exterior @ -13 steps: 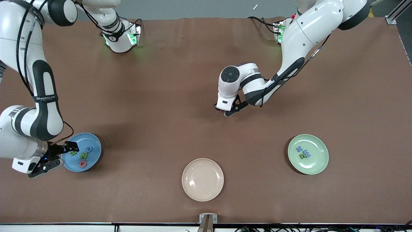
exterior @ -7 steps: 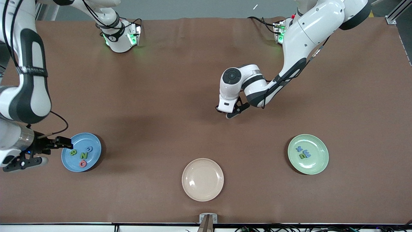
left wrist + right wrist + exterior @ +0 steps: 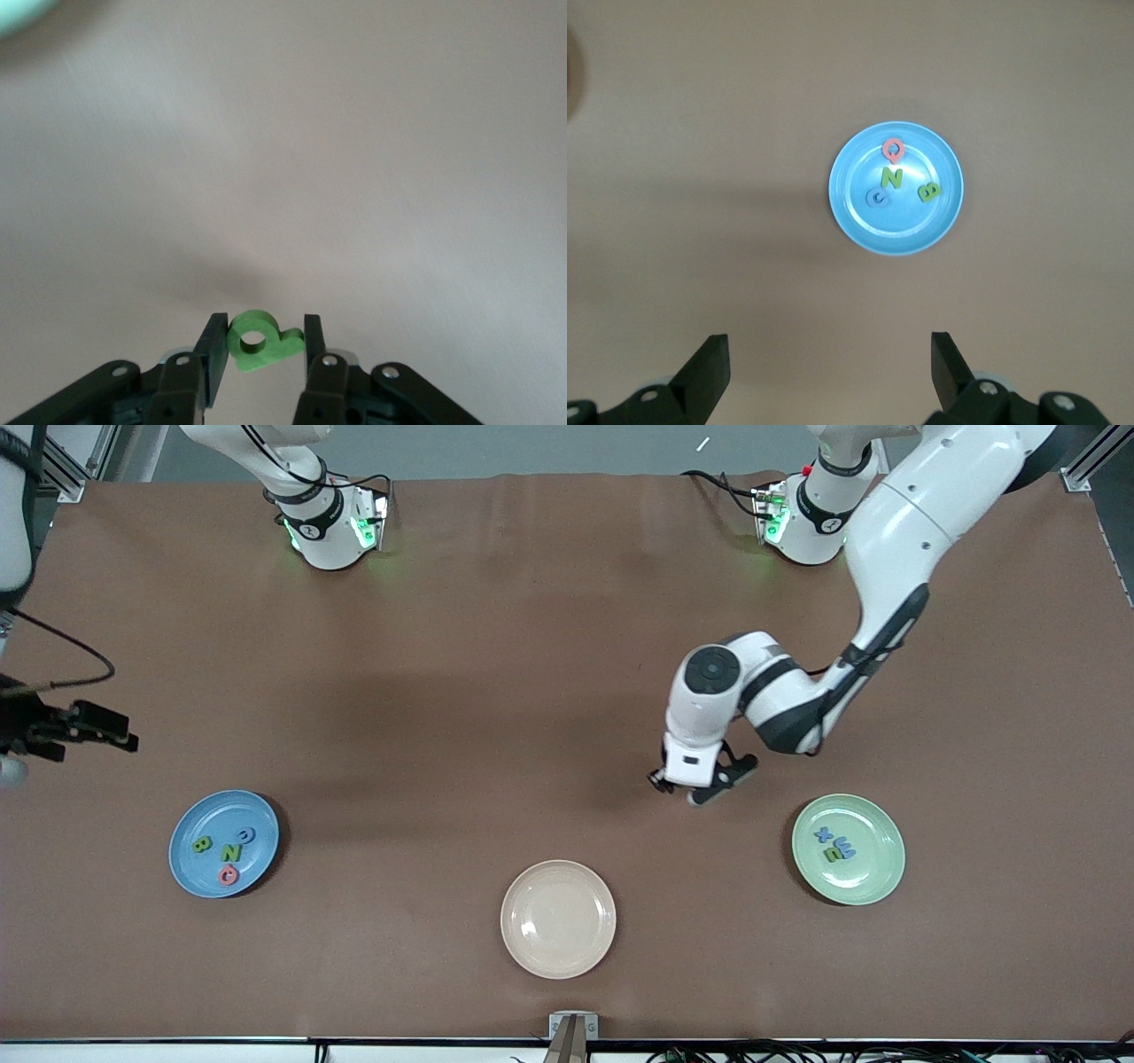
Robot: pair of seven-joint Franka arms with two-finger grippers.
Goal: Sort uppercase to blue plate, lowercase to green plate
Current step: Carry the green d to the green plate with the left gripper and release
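My left gripper (image 3: 684, 788) is shut on a green lowercase p (image 3: 258, 341) and holds it over bare table beside the pale green plate (image 3: 875, 879). That plate holds a blue x (image 3: 824, 834), a blue m (image 3: 844, 849) and a green n (image 3: 833, 856). The blue plate (image 3: 211, 811) holds a green B (image 3: 202, 845), green N (image 3: 230, 852), blue C (image 3: 245, 835) and red Q (image 3: 229, 875). My right gripper (image 3: 89, 737) is open and empty, high over the table's right-arm end. Its wrist view shows the blue plate (image 3: 864, 226) below its own gripper (image 3: 830, 350).
An empty cream plate (image 3: 558, 919) lies between the two other plates, nearest the front camera. A corner of the green plate (image 3: 18, 11) shows in the left wrist view. The brown mat covers the table.
My right gripper has drawn away from the blue plate and risen toward the table's edge. My left gripper has carried the p from mid-table toward the green plate.
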